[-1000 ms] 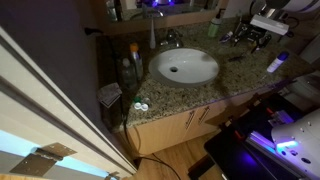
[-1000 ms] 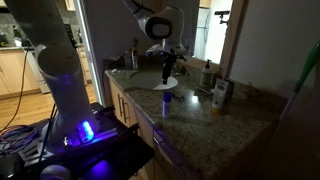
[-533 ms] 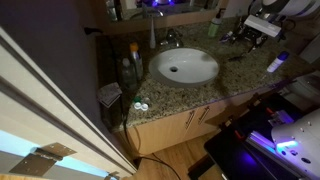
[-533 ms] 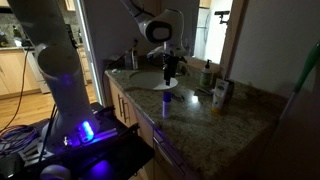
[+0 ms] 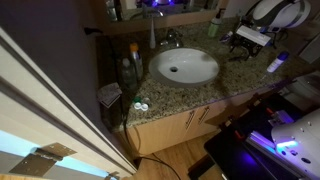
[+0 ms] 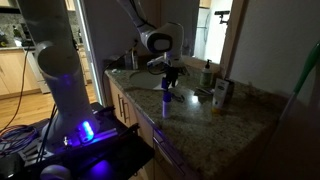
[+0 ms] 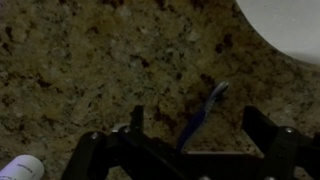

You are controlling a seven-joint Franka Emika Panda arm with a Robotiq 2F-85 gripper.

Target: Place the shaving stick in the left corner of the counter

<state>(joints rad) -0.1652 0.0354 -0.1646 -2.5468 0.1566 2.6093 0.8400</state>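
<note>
The shaving stick (image 7: 200, 115) is a thin blue razor lying on the speckled granite counter (image 7: 80, 60). In the wrist view it lies between my two open fingers, a little above their tips. My gripper (image 7: 195, 125) is open and empty, hovering low over the stick. In both exterior views the gripper (image 5: 243, 40) (image 6: 170, 72) hangs over the counter beside the white basin (image 5: 184, 66). The stick itself is too small to make out in the exterior views.
A blue-capped white can stands on the counter near the front edge. Bottles (image 5: 131, 62) stand at one end of the counter and a bottle and box (image 6: 218, 92) by the wall. The chrome tap (image 5: 168, 38) stands behind the basin.
My gripper has come down toward the counter and shifted slightly toward the basin side, with the arm leaning further over it.
</note>
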